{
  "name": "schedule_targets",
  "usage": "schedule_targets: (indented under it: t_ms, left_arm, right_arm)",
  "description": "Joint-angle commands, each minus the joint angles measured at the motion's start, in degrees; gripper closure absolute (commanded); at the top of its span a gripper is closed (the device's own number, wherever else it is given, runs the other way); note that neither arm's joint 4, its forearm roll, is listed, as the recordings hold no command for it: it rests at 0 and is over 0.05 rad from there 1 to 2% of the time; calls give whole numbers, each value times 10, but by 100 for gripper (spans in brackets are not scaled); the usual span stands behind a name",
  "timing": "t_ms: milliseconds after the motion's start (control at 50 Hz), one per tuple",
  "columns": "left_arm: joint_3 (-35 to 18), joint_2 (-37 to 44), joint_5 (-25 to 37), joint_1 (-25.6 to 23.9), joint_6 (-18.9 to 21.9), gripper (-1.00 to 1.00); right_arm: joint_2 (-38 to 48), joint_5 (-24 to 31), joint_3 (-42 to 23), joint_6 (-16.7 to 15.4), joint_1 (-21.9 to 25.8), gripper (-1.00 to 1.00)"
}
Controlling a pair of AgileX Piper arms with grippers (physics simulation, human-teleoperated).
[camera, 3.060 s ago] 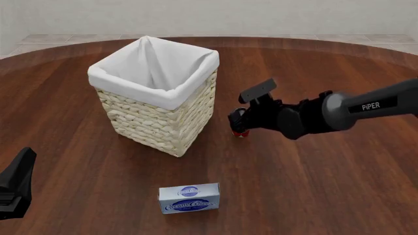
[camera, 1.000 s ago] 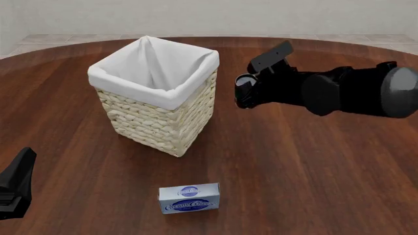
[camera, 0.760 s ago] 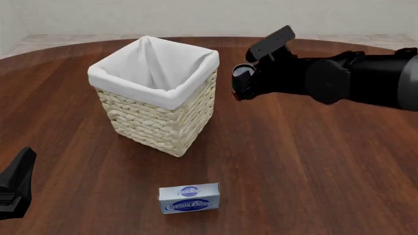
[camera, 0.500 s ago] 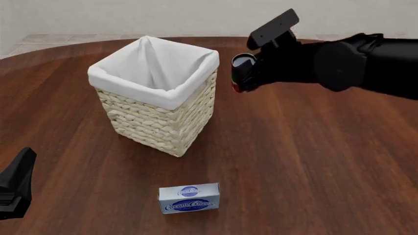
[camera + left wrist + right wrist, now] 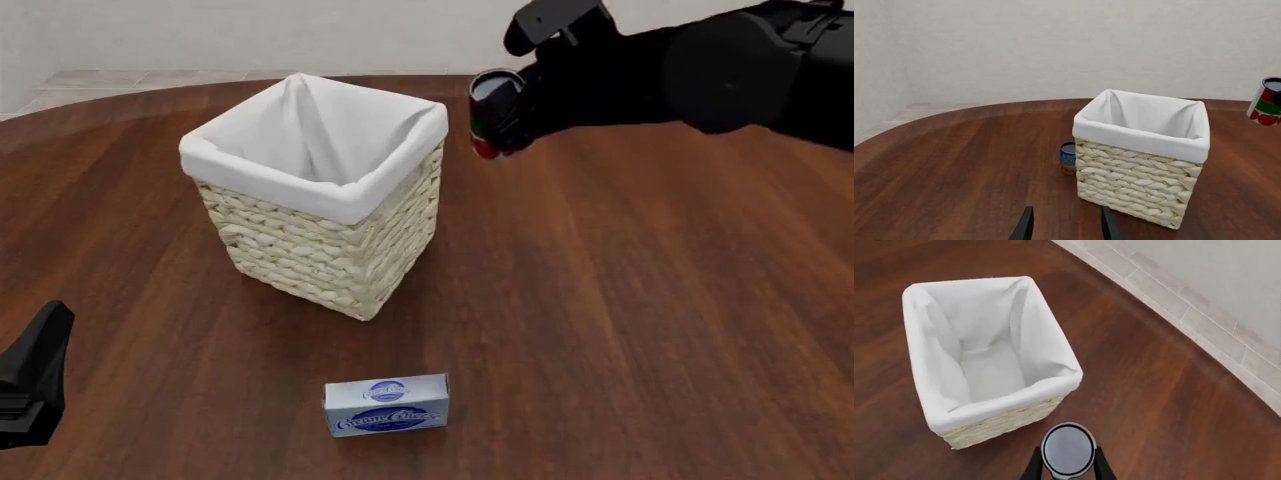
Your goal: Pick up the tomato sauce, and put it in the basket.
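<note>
The right gripper point(image 5: 497, 118) is clamped on the tomato sauce point(image 5: 491, 112), held in the air at the upper middle of the front view, just right of the basket point(image 5: 323, 190) rim. A white-and-blue box point(image 5: 386, 404) lies on the bench point(image 5: 641, 330) at the lower middle. The left gripper point(image 5: 1063, 227), fingers apart, sits at the lower left. Only the left wrist view shows 1 small blue-labelled can point(image 5: 1067, 158) behind the basket.

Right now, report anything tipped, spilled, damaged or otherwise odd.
Nothing stands out. The basket stands upright, its lining neat and empty inside. The right gripper holds the tomato sauce upright beside the rim. The white-and-blue box lies intact.
</note>
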Motion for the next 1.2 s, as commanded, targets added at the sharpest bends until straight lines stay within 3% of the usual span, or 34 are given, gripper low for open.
schedule_targets:
  t_ms: [20,520,1200]
  left_arm:
    - [0,0,0,0,0,-100]
    - [0,0,0,0,0,-100]
    - [0,0,0,0,0,-100]
  right_arm:
    - [11,35,-52,-10,11,100]
    - [86,119,-218,-45,56,100]
    - [210,172,-386,-43,113,100]
